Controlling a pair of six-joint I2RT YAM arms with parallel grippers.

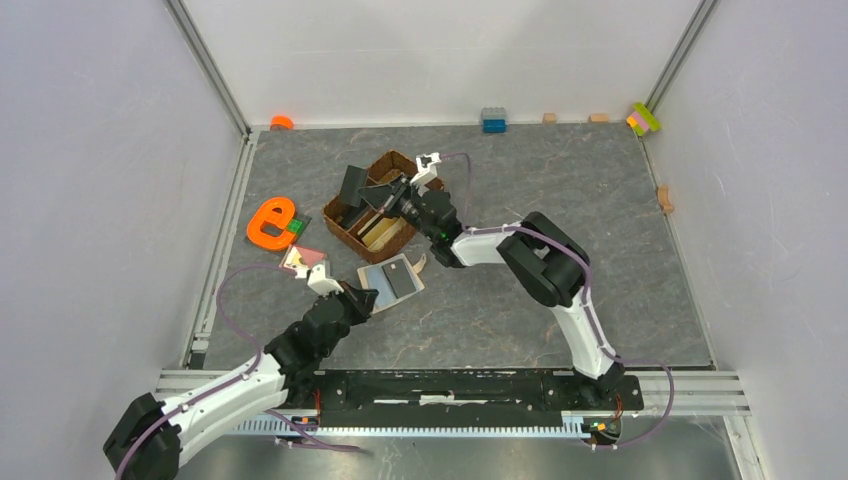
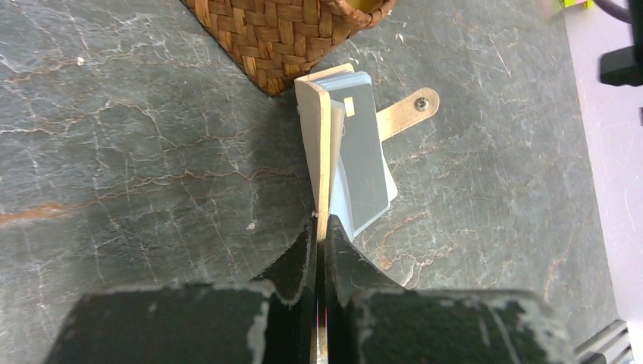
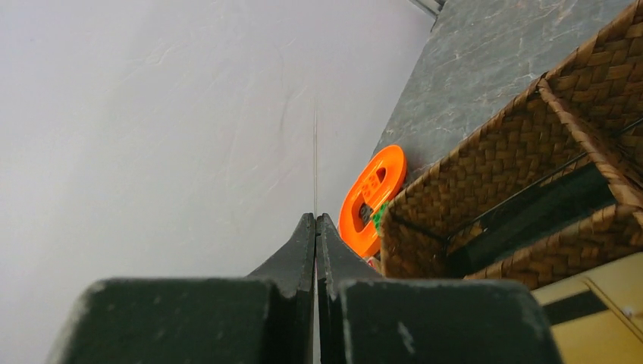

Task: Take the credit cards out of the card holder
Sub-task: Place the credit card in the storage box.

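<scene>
Now: left pincer [image 2: 319, 227] clenched on beige flap of card holder [image 2: 312, 136], open on tabletop [image 2: 114, 152] just beside wicker basket [image 2: 280, 30]. Meanwhile right pincer [image 3: 315, 221] clenched on thin card [image 3: 315, 152], edge-on, over basket. Judged best: hold flap firm, draw grey chip card [image 2: 362, 152] straight along sleeve.

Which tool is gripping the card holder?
The left tool, shut on the card holder's raised flap; the right tool pinches a thin card by the basket.
</scene>
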